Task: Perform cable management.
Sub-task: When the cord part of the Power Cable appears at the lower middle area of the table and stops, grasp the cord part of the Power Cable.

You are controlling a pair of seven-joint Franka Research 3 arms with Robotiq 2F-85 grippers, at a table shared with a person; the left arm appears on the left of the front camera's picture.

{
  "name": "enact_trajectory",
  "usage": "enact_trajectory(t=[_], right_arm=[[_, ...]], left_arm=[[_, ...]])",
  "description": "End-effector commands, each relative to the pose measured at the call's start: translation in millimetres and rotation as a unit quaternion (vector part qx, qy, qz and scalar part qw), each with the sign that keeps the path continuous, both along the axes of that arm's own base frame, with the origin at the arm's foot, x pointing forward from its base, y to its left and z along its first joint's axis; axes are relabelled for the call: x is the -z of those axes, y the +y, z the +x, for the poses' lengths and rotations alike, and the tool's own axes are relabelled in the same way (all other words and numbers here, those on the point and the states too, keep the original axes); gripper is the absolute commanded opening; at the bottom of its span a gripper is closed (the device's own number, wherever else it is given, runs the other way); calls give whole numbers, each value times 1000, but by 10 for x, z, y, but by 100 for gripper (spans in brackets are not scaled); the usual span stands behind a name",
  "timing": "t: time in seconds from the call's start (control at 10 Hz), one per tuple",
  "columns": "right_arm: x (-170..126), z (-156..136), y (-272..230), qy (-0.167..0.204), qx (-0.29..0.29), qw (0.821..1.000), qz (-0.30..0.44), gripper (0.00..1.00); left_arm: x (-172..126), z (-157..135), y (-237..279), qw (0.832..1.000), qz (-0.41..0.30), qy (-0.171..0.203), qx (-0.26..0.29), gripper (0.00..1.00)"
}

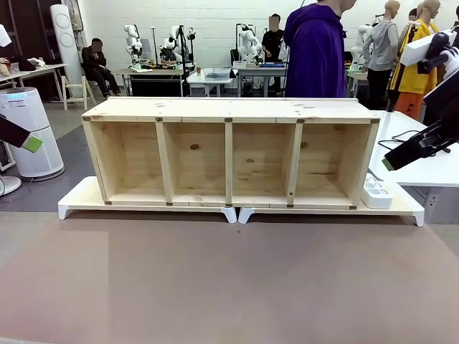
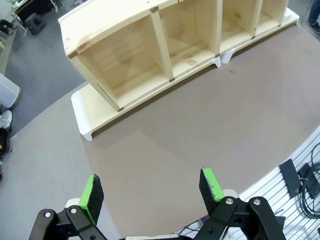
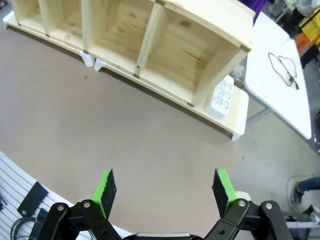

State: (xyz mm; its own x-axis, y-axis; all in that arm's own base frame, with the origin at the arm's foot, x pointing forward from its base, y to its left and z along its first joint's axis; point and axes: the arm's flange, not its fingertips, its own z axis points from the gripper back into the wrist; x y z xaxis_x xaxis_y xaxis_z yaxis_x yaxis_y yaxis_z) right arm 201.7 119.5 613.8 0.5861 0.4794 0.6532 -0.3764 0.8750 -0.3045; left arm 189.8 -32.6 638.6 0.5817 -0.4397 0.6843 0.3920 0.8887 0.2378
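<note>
**A:** How did the jaws stand?

**B:** Both were wide apart and held nothing. The left gripper (image 2: 150, 189) hung with its green pads (image 2: 91, 192) spread over the bare brown tabletop (image 2: 200, 125). The right gripper (image 3: 164, 189) was the same, with its jaws at full spread and nothing between them.

**A:** And farther out?

**B:** At twelve o'clock from each gripper stood the wooden shelf (image 1: 229, 107). Its four open compartments were all empty, and it rested on white risers (image 1: 79, 197). From the right gripper, the white power strip (image 3: 222, 95) sat at about one o'clock, on the riser just beside the shelf's end wall.

**A:** Where was the cable?

**B:** The cable (image 3: 283, 69) lay beyond the strip, toward two o'clock in the right wrist view. It sat in a loose loop on the white table (image 3: 270, 100), well apart from both grippers. In the front view it lay at three o'clock from the shelf's right end. I couldn't tell which end carried the plug.

**A:** So how far along was the job?

**B:** By my reading, it had barely started. Nothing had been gathered, routed or brought to the strip, so reaching, gripping and laying the cable were all left to do. The right arm looked the nearer one. A person (image 1: 315, 50) stood at twelve o'clock behind the shelf, with their hands hidden.
</note>
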Motion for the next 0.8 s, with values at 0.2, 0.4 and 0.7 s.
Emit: enact_trajectory(t=[0.2,0.4,0.7], right_arm=[[5,30,-3,0,0,1000,1,100],[5,30,-3,0,0,1000,1,100],[5,30,-3,0,0,1000,1,100]], left_arm=[[-5,17,18,1000,-1,-2,-9,100],[-5,17,18,1000,-1,-2,-9,100],[-5,17,18,1000,-1,-2,-9,100]])
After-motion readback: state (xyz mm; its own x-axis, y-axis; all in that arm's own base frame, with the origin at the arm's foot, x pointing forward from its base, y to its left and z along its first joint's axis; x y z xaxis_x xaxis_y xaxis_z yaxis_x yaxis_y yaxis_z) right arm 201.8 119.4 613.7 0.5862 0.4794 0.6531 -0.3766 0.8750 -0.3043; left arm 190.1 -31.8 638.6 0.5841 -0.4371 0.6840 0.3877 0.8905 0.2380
